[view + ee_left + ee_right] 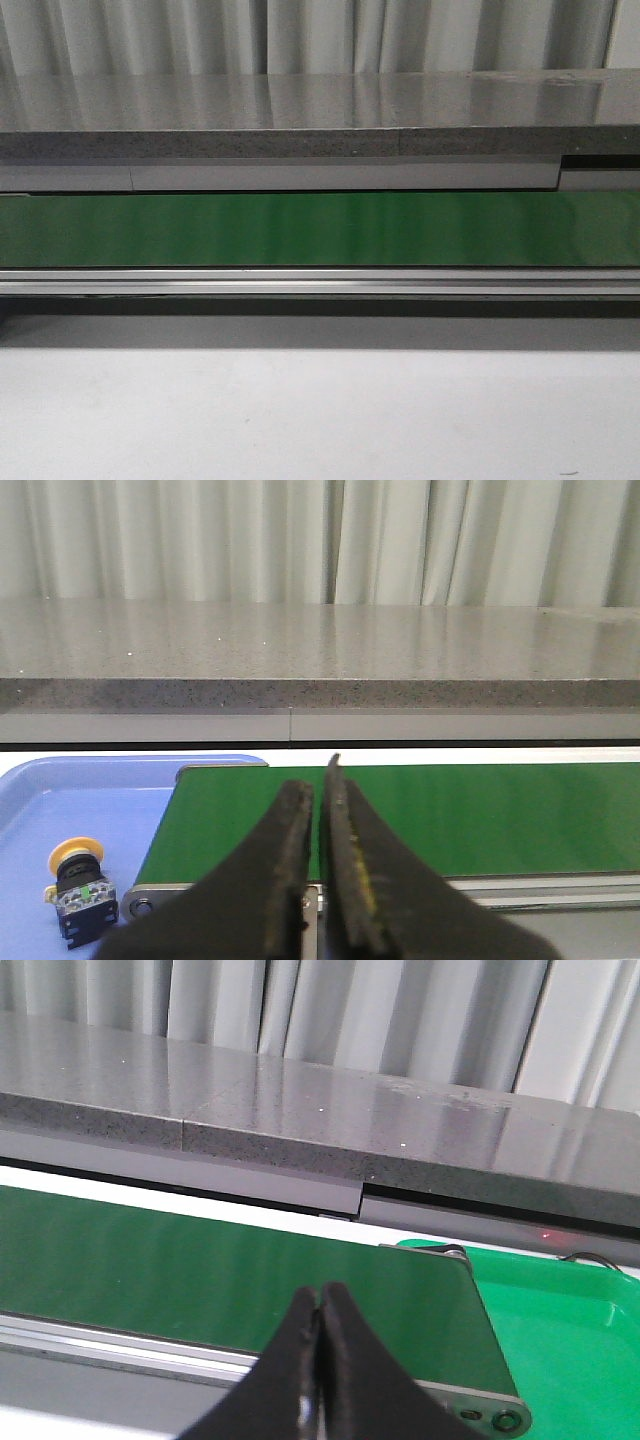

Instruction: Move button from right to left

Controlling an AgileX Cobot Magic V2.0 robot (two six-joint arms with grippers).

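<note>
Left gripper fingers nearly pressed together, empty. Button upright in blue tray, near the edge along green conveyor belt. Right gripper pressed together, empty, green tray beyond belt end.

Conveyor station w/ curtain backdrop, grey counter behind.

Pale grey-white curtain hangs in vertical folds across the whole back. In front of it a long speckled dark-grey stone-look counter, glossy top w/ soft reflections of the curtain folds; a seam shows in its front edge, and a lighter grey panel strip runs under that edge. Green conveyor belt spans the width, w/ an aluminium side rail along its near edge. Nearest is the plain white bench, matte. Light is even and diffuse, w/ a shadow band below the rail.
</note>
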